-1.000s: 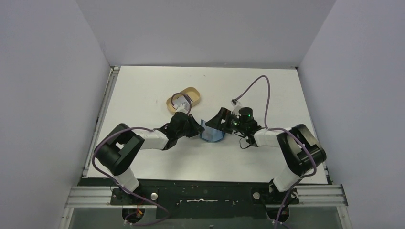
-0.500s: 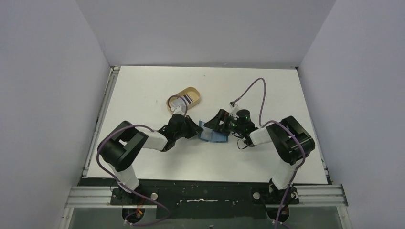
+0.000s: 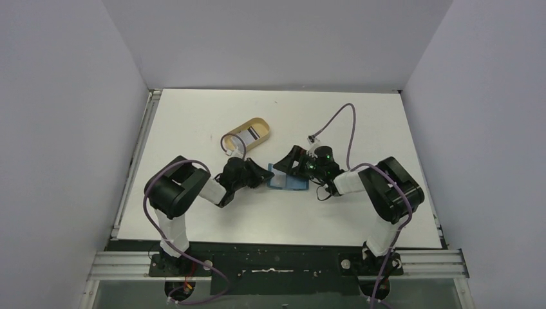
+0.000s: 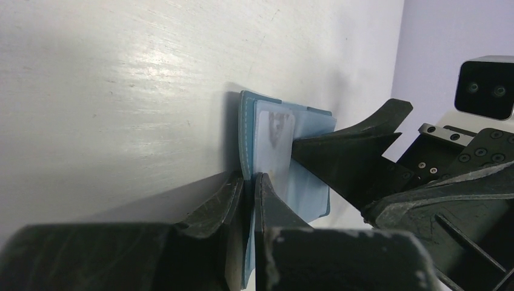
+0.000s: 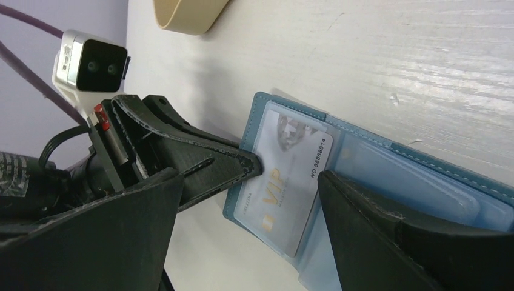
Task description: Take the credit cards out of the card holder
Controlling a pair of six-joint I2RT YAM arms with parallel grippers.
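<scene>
Clamped shut, my left fingers (image 4: pixel 250 182) pinch one edge of the teal card holder (image 5: pixel 370 140), which lies open on the worktop (image 3: pixel 360 129) between my two arms. My right fingers (image 5: pixel 248 182) stand spread wide over it, gripping nothing. Both wrist views show a whitish VIP card (image 5: pixel 285 182) on the holder's inner face, and only the overhead view shows a striped card (image 3: pixel 253 133) in the tan tray (image 3: pixel 235 136).
</scene>
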